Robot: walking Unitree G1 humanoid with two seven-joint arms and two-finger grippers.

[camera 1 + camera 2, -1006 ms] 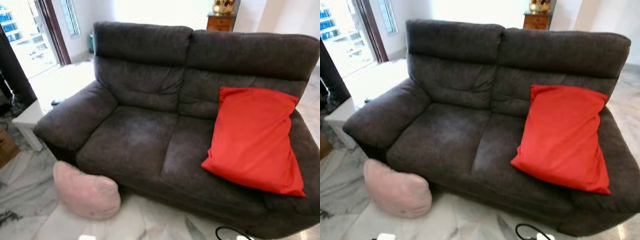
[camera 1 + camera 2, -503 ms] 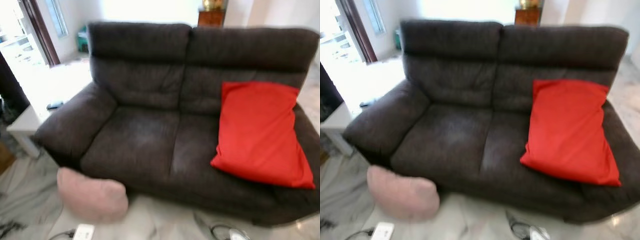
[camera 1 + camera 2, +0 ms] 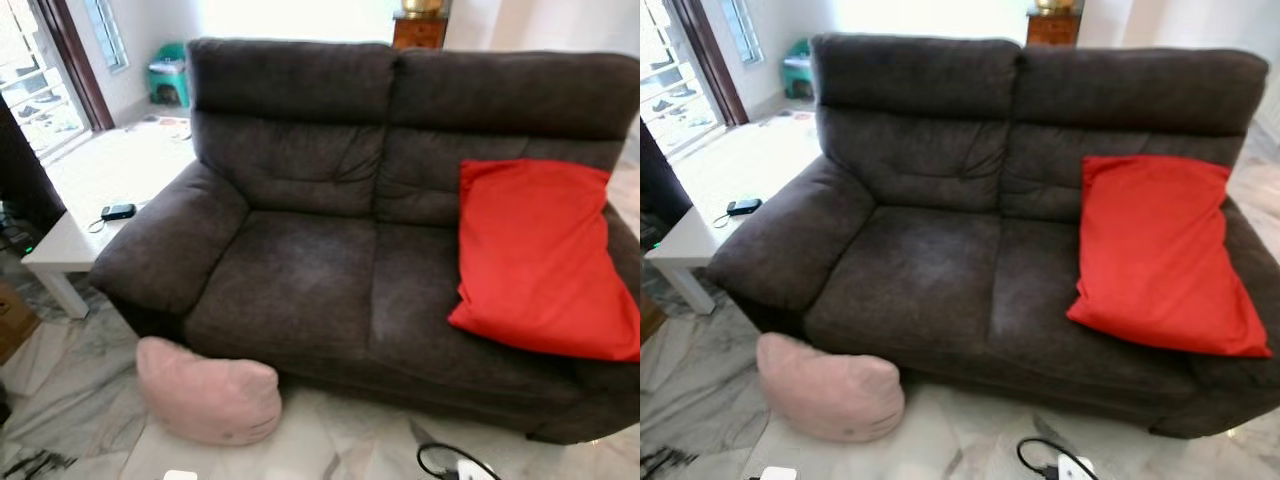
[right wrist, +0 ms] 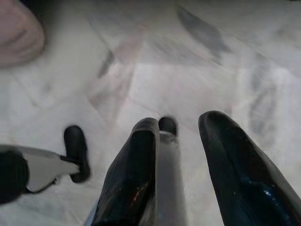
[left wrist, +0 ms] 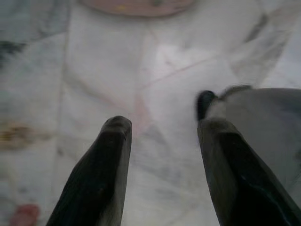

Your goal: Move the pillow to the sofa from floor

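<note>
Nearest, both arms hang over the pale veined marble floor (image 3: pixel 330 450). The left gripper (image 5: pixel 162 129) has its 2 glossy black fingers spread apart with nothing between them, and the right gripper (image 4: pixel 178 125) is likewise parted and empty.

Just beyond, the pink pillow (image 3: pixel 210 390) lies on the floor, touching the sofa's front at its left end. It is a plump, rounded, soft-looking lump with a fuzzy cover.

So, by my reading, the lift onto the seat is left to do: the pillow is on the floor and neither gripper holds it.

Farther on, the sofa (image 3: pixel 300 280) is a dark grey 2-seater in matte, napped fabric with fat padded arms. A smooth red cushion (image 3: pixel 540 260), flat and rectangular, leans on its right seat.
</note>
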